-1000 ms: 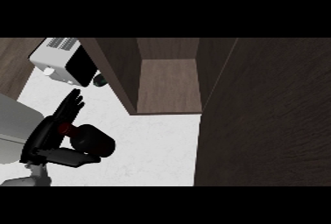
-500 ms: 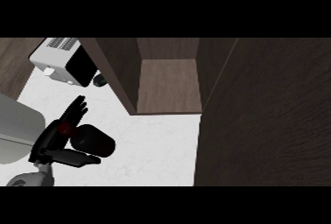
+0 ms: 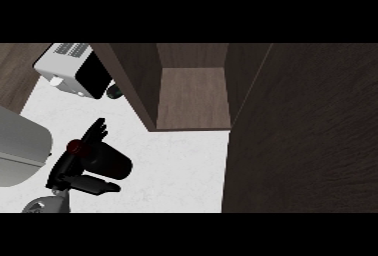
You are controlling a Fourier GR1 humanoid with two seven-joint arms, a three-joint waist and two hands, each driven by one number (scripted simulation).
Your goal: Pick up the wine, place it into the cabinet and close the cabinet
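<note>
One hand [image 3: 88, 162], the left, shows with fingers straight and apart over the counter [image 3: 177, 165], holding nothing, though the wine bottle [image 3: 116, 91] stands right by it.

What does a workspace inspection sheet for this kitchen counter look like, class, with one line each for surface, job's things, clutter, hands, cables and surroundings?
Surface: white counter, speckled.
Job's things: cabinet open, inside bare; its dark door stands at the right. A dark bottle, probably the wine, stands right by the left hand, not in hand.
Clutter: white toaster oven at upper left.
Hands: left robot hand over the counter, fingers straight, holding nothing; right robot hand not seen.
Cables: nothing seen.
Surroundings: grey robot arm at the left edge; wood wall behind.
</note>
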